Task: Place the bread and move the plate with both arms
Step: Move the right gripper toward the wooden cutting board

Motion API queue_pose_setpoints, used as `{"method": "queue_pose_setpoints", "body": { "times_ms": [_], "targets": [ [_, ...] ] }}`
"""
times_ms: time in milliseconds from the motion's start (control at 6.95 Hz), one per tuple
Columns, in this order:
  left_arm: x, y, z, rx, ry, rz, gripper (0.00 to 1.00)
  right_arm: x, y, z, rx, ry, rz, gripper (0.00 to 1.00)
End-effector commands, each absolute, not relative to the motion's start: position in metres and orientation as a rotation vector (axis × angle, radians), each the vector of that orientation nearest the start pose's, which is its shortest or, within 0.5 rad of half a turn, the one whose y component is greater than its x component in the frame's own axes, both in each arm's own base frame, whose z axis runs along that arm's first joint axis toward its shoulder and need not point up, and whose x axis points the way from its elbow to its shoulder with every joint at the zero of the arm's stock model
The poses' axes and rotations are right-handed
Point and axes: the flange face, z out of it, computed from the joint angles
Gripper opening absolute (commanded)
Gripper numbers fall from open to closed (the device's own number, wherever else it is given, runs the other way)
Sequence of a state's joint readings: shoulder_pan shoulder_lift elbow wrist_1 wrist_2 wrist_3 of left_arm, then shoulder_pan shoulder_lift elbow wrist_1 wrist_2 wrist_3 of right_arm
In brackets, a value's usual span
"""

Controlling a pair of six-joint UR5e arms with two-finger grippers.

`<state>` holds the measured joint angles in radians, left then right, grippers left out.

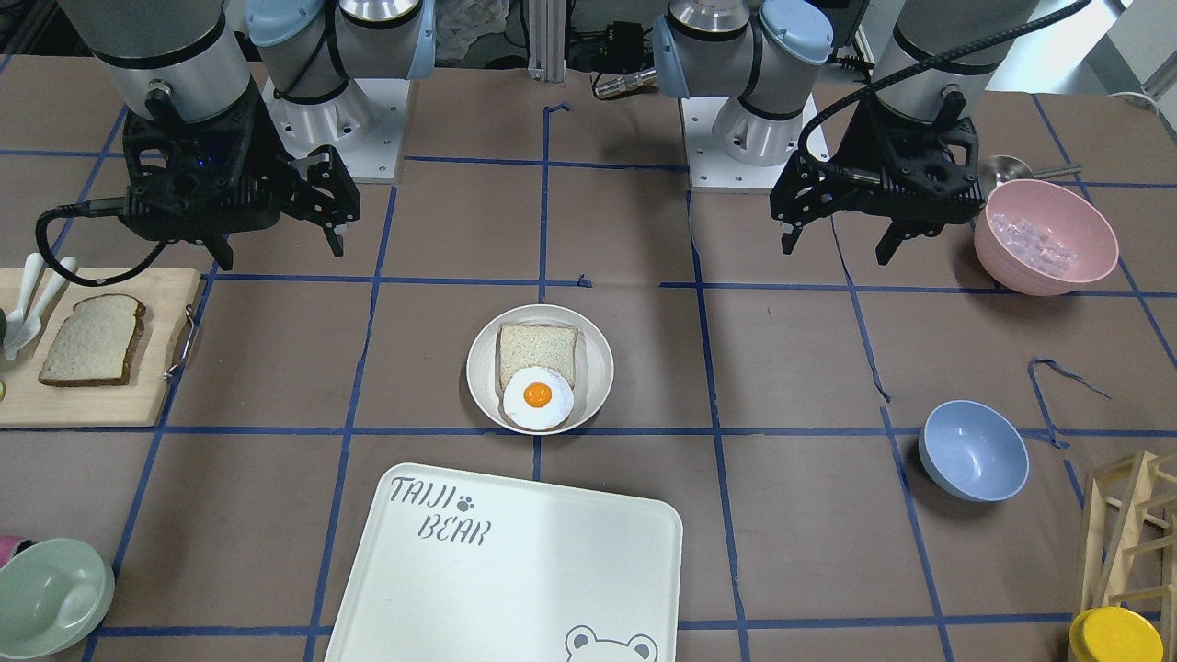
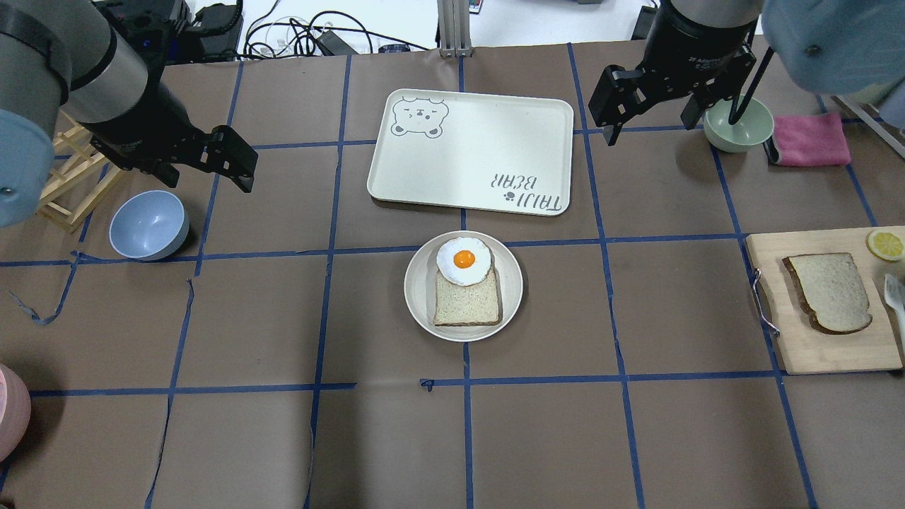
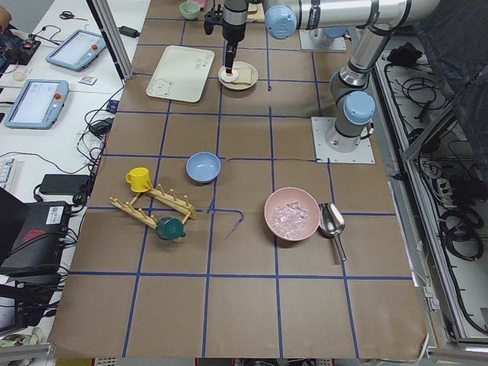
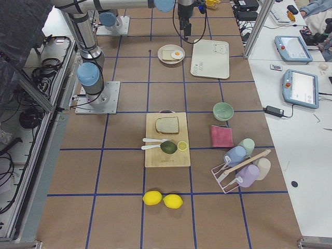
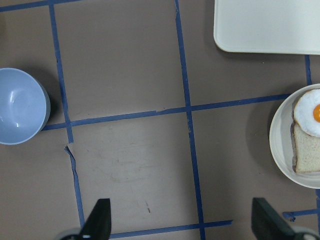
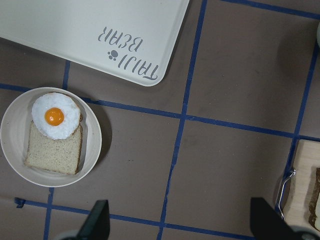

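Observation:
The bread (image 2: 831, 291), a dark-crusted slice, lies on a wooden cutting board (image 2: 813, 353) at the table's right; it also shows in the front view (image 1: 92, 340). The cream plate (image 2: 417, 290) sits mid-table, also in the front view (image 1: 483, 368), and holds a squarer slice with a fried egg (image 2: 463, 260) on top. My left gripper (image 2: 205, 173) hangs open and empty above the table, left of the plate (image 5: 280, 145). My right gripper (image 2: 650, 124) hangs open and empty to the plate's far right (image 6: 10, 135), well away from the bread.
The bear-printed tray (image 2: 466, 152) lies just beyond the plate. A blue bowl (image 2: 148, 225) and a wooden rack (image 2: 71, 184) sit under the left arm. A green bowl (image 2: 737, 126) and pink cloth (image 2: 809, 140) are by the right gripper. A pink bowl of ice (image 1: 1045, 236) is near the left arm.

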<state>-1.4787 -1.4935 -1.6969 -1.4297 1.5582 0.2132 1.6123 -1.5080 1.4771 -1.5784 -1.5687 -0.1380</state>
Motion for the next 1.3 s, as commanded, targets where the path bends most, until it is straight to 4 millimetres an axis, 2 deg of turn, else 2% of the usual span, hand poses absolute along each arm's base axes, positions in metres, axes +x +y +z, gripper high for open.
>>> {"method": "queue_pose_setpoints", "body": {
  "times_ms": [0,1152],
  "targets": [
    [-0.0911,-0.4778,0.4762,0.191,3.132,-0.144,1.00,0.1548,-0.5157,0.5038,-0.272,3.131,-0.063,1.00],
    [-0.0908,-0.4783,0.4755,0.191,3.130,-0.141,1.00,0.1511,-0.5173,0.5004,-0.232,3.140,-0.041,1.00]
  ]
}}
